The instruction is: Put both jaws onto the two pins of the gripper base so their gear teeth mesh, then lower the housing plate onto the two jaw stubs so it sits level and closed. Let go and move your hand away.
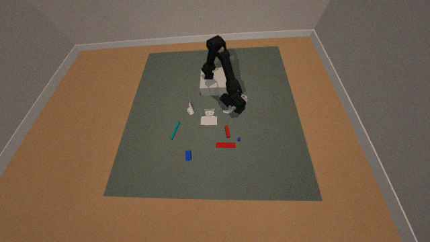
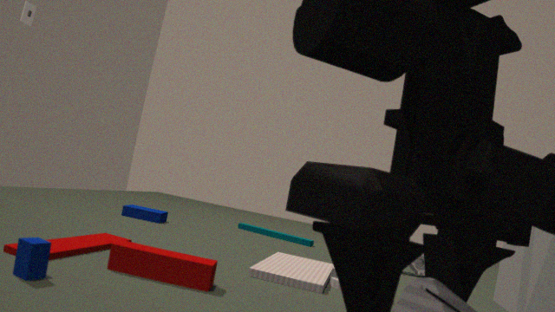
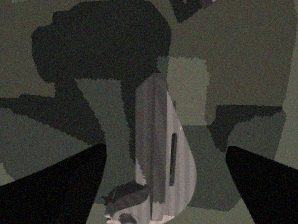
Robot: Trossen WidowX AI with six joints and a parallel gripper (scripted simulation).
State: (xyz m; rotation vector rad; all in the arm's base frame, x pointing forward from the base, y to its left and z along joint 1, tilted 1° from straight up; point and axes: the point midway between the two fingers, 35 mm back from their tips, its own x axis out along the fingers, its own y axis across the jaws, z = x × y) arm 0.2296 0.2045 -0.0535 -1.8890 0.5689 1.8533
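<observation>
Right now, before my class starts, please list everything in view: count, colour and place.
Curved jaws: two, off-white; one beneath the gripper, one left of the base in the top view
Gripper base: one, white, behind the plate
Flat housing plate: one, white, on the mat
Bars: two red; one thin teal; mat
Blocks: two blue; mat
Mat: one, grey-green, on the floor
Floor: one, orange-brown
Walls: several, grey
Wall fitting: one, pale
Pedestal: one, whitish, behind the base
Arm: one, black
Gripper: one, black, open
</observation>
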